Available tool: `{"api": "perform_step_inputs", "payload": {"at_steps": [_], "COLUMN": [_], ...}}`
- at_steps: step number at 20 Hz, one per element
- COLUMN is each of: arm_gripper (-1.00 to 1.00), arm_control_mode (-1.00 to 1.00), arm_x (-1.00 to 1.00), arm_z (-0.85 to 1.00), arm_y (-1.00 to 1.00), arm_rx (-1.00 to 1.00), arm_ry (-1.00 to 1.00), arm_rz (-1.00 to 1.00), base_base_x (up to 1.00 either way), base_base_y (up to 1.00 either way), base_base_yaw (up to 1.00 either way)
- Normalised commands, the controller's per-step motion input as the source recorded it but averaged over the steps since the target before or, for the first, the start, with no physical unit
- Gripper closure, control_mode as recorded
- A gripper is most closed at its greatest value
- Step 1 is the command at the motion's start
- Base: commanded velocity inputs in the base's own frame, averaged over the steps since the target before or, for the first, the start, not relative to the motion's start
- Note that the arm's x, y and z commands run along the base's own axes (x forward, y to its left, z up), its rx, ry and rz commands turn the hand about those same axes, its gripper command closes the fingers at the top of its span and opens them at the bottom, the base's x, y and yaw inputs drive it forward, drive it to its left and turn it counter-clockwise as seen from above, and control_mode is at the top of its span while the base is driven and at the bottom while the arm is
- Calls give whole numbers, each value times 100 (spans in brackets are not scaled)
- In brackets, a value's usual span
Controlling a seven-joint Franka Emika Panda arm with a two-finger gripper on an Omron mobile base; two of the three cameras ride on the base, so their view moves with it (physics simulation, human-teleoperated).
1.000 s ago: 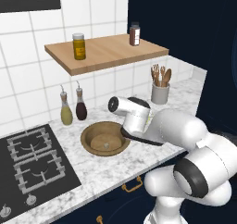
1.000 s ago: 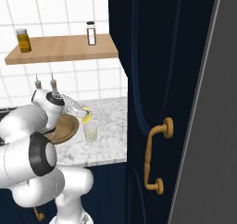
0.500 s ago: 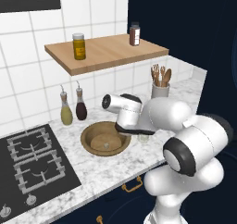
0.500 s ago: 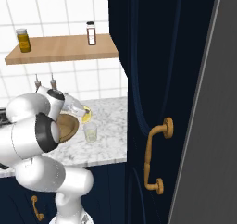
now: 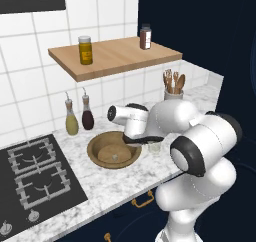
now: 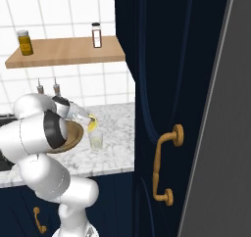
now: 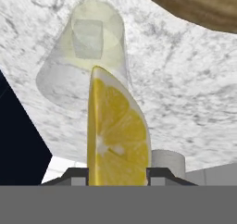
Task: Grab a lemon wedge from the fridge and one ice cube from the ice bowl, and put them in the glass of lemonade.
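Note:
My gripper [image 7: 118, 172] is shut on the lemon wedge [image 7: 118, 135], a bright yellow slice standing between the dark fingertips [image 7: 159, 173]. Just beyond it stands the glass of lemonade [image 7: 90, 56], with a pale ice cube [image 7: 88, 38] inside. From the right base, the wedge [image 6: 91, 124] hangs just above the glass [image 6: 96, 141], close to its rim. The tan ice bowl [image 5: 114, 148] lies on the marble counter beside the glass [image 5: 155, 147], and a small ice cube [image 5: 114, 157] rests in it. The bowl's rim [image 7: 194, 1] also shows in the hand view.
Two spouted bottles [image 5: 80, 117] stand behind the bowl, a utensil holder [image 5: 172, 88] at the back right, a black hob [image 5: 30, 171] to the left. A wooden shelf [image 5: 115, 56] with jars hangs overhead. Navy cabinet doors [image 6: 162, 108] and a grey panel [image 6: 220, 133] stand right.
The arm's upper links have swung forward and the hand has turned slightly toward the bowl. The wedge has stayed over the glass, a little lower.

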Motion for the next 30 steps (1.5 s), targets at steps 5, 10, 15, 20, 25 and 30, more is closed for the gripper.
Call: {"api": "perform_step_inputs", "payload": {"at_steps": [5,10,15,20,25,30], "arm_gripper": [100,100,100,100,100,100], "arm_control_mode": [-100,-100,-100,-100,-100,-100], "arm_x": [13,-11,-32,-38,0,3], "arm_z": [-8,0,1,3,-2,-20], "arm_y": [-14,-20,0,-8,-20,-2], "arm_rx": [0,0,0,0,0,0], "arm_ry": [0,0,-4,-2,0,0], "arm_rz": [0,0,0,-1,0,0], "base_base_x": [0,0,0,0,0,0], "base_base_y": [0,0,0,0,0,0], "base_base_yaw": [0,0,0,0,0,0]}}
